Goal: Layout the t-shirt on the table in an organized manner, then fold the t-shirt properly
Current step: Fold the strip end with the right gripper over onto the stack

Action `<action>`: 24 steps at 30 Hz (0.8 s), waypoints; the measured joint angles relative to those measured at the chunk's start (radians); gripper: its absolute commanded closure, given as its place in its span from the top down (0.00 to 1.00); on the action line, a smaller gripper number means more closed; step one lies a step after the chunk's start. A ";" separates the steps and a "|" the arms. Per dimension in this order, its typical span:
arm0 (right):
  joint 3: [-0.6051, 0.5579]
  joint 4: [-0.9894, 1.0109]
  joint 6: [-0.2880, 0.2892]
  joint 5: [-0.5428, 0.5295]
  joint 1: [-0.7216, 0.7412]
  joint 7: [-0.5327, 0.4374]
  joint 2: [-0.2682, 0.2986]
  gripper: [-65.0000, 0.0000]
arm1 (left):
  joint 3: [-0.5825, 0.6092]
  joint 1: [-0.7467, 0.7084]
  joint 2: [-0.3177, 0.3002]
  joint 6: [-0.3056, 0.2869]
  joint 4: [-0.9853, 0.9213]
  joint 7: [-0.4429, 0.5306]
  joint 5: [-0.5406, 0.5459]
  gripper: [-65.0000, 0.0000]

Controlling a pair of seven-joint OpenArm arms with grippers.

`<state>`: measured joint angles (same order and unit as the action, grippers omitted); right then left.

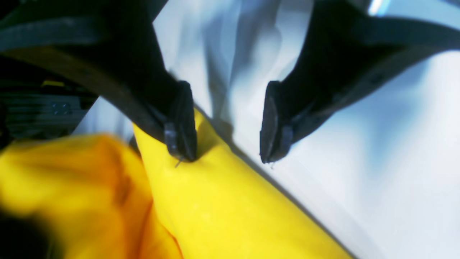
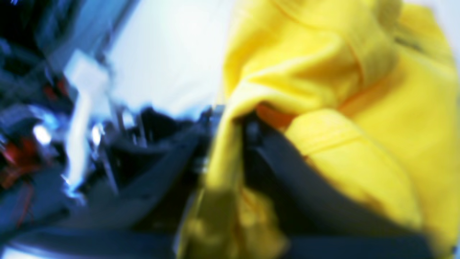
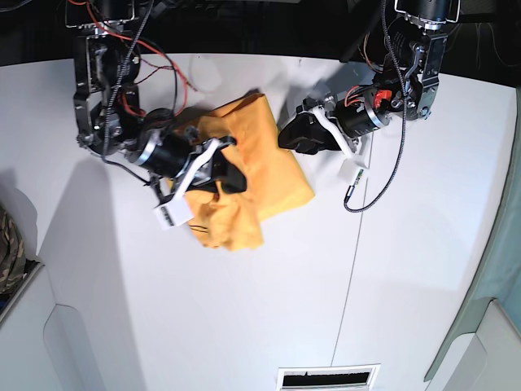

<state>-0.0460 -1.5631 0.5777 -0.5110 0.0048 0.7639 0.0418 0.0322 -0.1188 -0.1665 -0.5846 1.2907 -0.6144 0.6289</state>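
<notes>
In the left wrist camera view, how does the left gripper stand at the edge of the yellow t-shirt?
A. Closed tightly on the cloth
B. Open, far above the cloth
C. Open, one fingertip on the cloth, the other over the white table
C: the left gripper is open, one fingertip touching the t-shirt, the other over the bare table.
</notes>
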 measured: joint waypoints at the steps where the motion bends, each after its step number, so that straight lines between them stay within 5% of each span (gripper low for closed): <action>1: -0.046 0.000 -0.002 0.039 -0.008 -0.001 0.000 0.51 | 0.000 0.003 0.000 0.000 0.000 -0.003 0.000 0.51; 3: -0.123 0.000 -0.002 0.071 -0.014 0.004 0.009 0.61 | -0.002 0.014 0.000 0.000 -0.002 -0.018 -0.003 0.51; 10: -0.204 -0.067 -0.017 0.079 -0.013 0.000 0.008 0.61 | -0.118 0.019 -0.013 0.000 -0.002 -0.032 -0.013 0.51; 21: -0.202 -0.226 -0.006 0.031 0.018 -0.019 0.008 0.61 | -0.325 0.012 -0.122 -0.051 -0.008 -0.120 0.132 0.50; 24: -0.171 -0.227 -0.027 0.116 0.040 -0.053 0.008 0.46 | -0.365 0.013 -0.138 -0.089 -0.006 -0.160 0.197 0.50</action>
<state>-0.2173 -1.7897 0.5507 -0.3954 0.0452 0.7105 0.0494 -0.3328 -0.1059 -0.3050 -0.6735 1.2846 -0.7746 0.8261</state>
